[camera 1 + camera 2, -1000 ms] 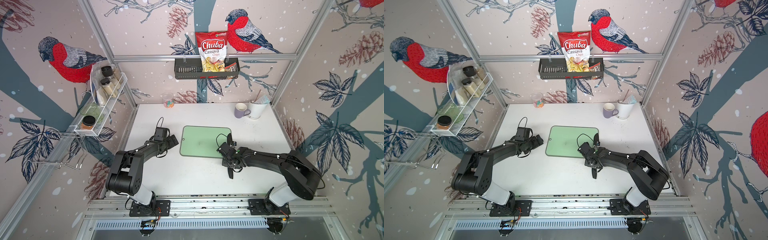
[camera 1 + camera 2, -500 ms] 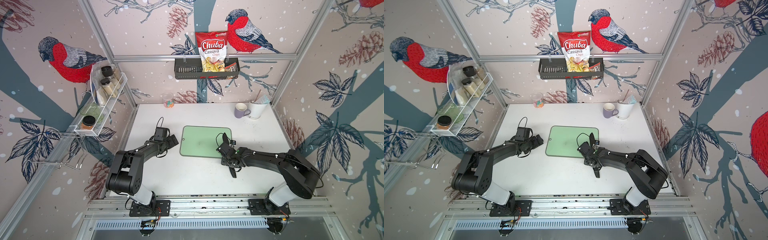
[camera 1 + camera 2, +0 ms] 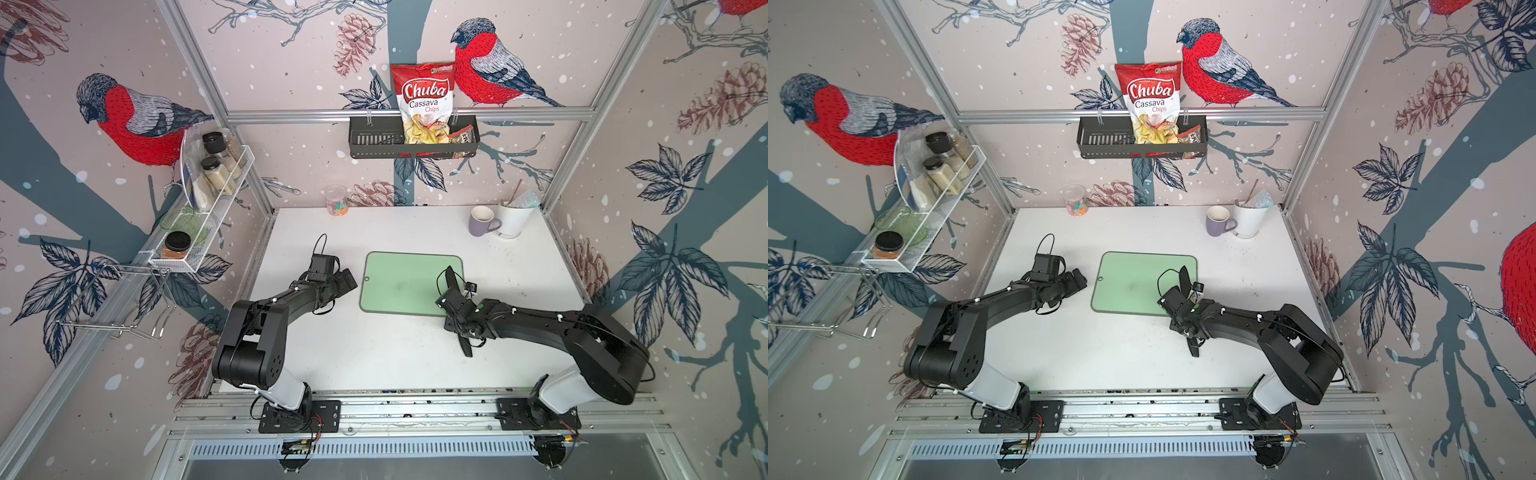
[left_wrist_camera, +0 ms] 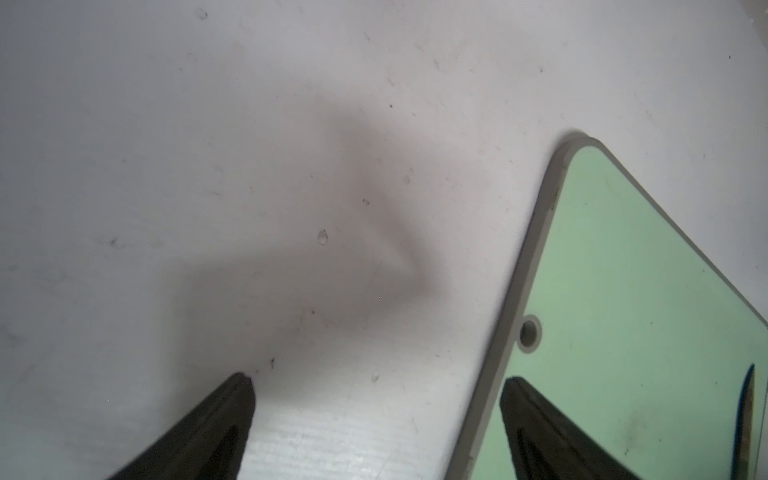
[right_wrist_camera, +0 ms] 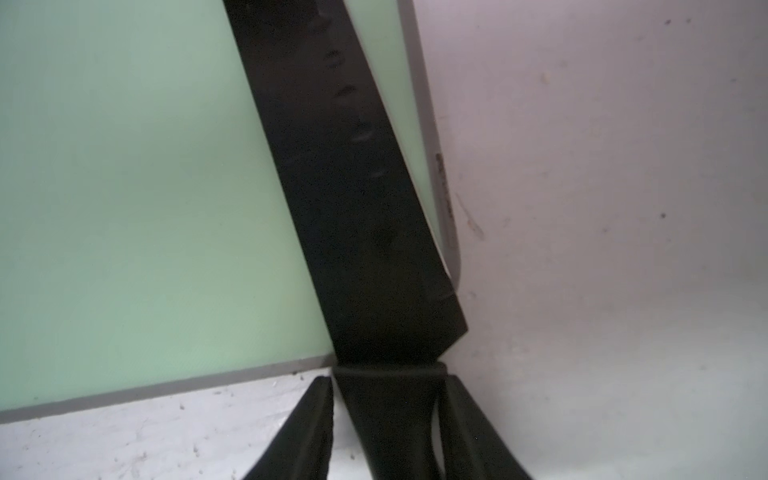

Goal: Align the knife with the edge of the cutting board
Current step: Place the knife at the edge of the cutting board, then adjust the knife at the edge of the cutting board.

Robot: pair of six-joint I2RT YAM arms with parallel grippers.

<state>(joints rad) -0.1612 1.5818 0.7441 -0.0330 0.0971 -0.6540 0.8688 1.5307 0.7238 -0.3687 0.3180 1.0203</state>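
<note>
The all-black kitchen knife (image 3: pixel 450 277) lies with its pointed blade on the far-right part of the flat pale-green rectangular cutting board (image 3: pixel 399 284) with a grey rim. The tip points far, the blade slants slightly to the board's right short edge, and the handle juts past the near long edge onto the white bench (image 3: pixel 374 353). The right hand (image 5: pixel 388 379) straddles that handle, with its fingers (image 5: pixel 303 424) narrowly set on either side; I cannot tell whether they clamp it. The left hand (image 4: pixel 374 395) gapes wide at the board's left short end by the small hole.
</note>
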